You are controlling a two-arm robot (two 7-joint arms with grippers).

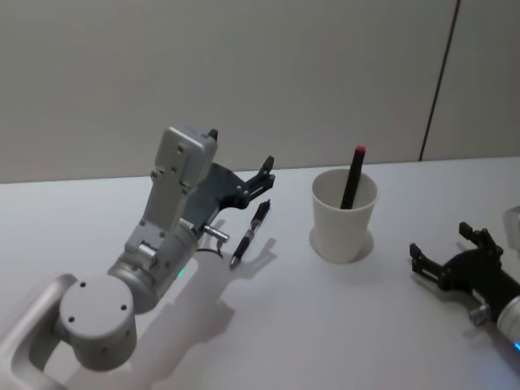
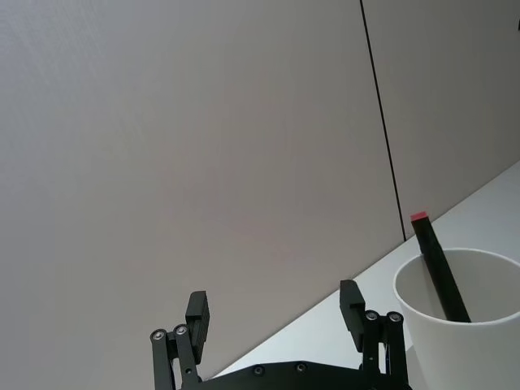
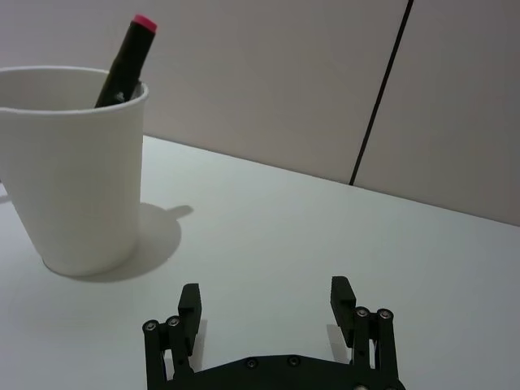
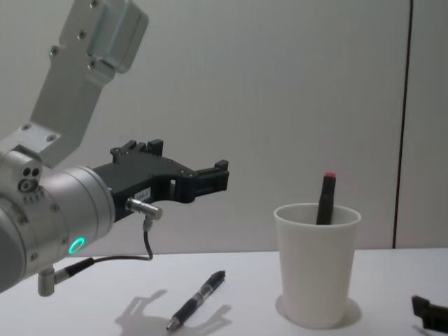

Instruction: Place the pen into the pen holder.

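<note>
**Pen still to be grasped**

My left claw [image 2: 275, 302] hangs spread and empty above the white table [image 1: 325, 325]; the slim black click pen [image 1: 250, 234] lies flat beneath it, left of the white tapered paper cup [image 1: 344, 213]; a black red-capped marker [image 1: 353, 175] stands inside; my right claw [image 3: 265, 291] moves spread beside the cup. Next, I judge: tilt down, straddle the barrel, pinch.

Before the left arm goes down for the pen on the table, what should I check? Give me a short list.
1. Left hand open: ok.
2. Pen lies free on the table, nothing touching it: ok.
3. Left hand lowered to the pen: not ok, it hangs above.
4. Paper cup upright: ok.
5. Room in the cup: ok, one red-capped marker leans inside.
6. Right hand clear, right of the cup: ok.
</note>
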